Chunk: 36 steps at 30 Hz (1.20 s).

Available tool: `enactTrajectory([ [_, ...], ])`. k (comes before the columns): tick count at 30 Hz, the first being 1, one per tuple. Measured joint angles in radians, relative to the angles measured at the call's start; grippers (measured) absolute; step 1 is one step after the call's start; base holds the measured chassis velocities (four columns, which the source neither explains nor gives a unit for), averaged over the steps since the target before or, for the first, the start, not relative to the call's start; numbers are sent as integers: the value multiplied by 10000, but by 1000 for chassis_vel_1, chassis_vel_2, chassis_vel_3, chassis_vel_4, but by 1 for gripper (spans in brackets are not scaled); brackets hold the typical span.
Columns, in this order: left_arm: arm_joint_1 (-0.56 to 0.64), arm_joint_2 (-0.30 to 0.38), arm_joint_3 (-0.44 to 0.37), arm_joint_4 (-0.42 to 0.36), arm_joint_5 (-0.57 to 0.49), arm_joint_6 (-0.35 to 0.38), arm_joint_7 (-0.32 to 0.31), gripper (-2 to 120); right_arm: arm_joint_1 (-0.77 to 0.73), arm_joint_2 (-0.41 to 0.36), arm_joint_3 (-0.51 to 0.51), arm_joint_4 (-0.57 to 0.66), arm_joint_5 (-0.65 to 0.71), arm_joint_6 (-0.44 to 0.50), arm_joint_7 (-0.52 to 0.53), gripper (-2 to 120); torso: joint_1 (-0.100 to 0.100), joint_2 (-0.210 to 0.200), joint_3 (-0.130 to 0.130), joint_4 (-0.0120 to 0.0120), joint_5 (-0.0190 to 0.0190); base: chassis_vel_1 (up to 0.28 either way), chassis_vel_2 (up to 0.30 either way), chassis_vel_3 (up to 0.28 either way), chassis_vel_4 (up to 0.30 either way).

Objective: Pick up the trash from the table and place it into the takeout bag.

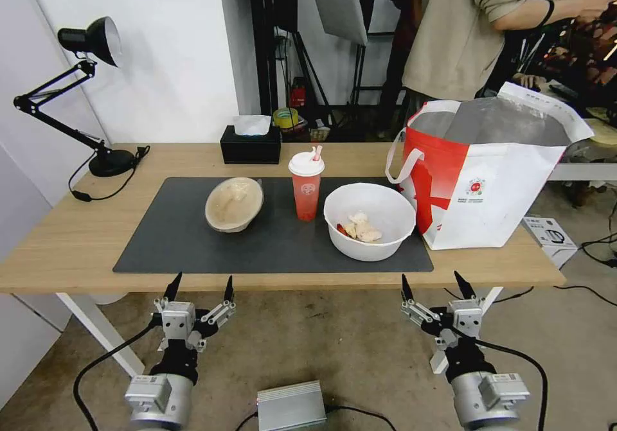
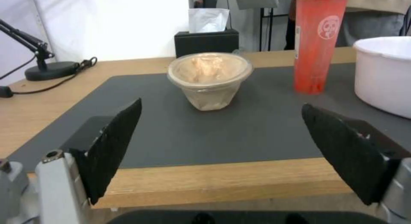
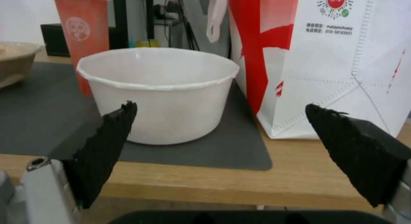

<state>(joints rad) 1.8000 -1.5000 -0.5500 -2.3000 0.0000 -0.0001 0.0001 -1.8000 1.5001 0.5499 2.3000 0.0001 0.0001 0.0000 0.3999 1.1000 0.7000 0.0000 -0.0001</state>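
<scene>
Three pieces of trash stand on the dark grey mat (image 1: 180, 238) of the table (image 1: 64, 238): a tan paper bowl (image 1: 234, 203) (image 2: 208, 81) at the left, a red drink cup (image 1: 306, 187) (image 2: 319, 44) (image 3: 83, 34) with white lid and straw in the middle, and a wide white bowl (image 1: 369, 220) (image 3: 158, 92) holding food scraps at the right. The takeout bag (image 1: 488, 174) (image 3: 325, 57) stands open at the table's right end, touching the white bowl's side. My left gripper (image 1: 200, 288) (image 2: 220, 143) hangs open before the table's front edge, facing the tan bowl. My right gripper (image 1: 435, 286) (image 3: 220, 147) is open too, facing the white bowl.
A black tissue box (image 1: 250, 143) (image 2: 206, 40) sits at the back of the table, and a black desk lamp (image 1: 71, 90) at the back left. A silver box (image 1: 290, 405) lies on the floor between my arms. A small white carton (image 1: 547, 235) lies under the table's right end.
</scene>
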Motion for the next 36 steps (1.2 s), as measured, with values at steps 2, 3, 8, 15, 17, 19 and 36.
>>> enactTrajectory([
  [2,0,0,0,0,0,0,0,100,0,0,0,0,0,0,0,100,0,0,0,0,0,0,0,0,0],
  [3,0,0,0,0,0,0,0,100,0,0,0,0,0,0,0,100,0,0,0,0,0,0,0,0,0],
  [8,0,0,0,0,0,0,0,100,-1,0,0,0,0,0,0,100,0,0,0,0,0,0,0,0,0],
  [15,0,0,0,0,0,0,-1,100,0,-1,0,0,0,0,0,100,0,0,0,0,0,0,0,0,0],
  [17,0,0,0,0,0,0,0,100,0,-1,0,0,0,0,0,100,0,0,0,0,0,0,0,0,0],
  [19,0,0,0,0,0,0,0,100,0,-1,0,-1,0,0,0,100,0,0,0,0,0,0,0,0,0],
  [36,0,0,0,0,0,0,0,100,0,0,0,0,0,0,0,100,0,1,0,0,0,0,0,0,0],
])
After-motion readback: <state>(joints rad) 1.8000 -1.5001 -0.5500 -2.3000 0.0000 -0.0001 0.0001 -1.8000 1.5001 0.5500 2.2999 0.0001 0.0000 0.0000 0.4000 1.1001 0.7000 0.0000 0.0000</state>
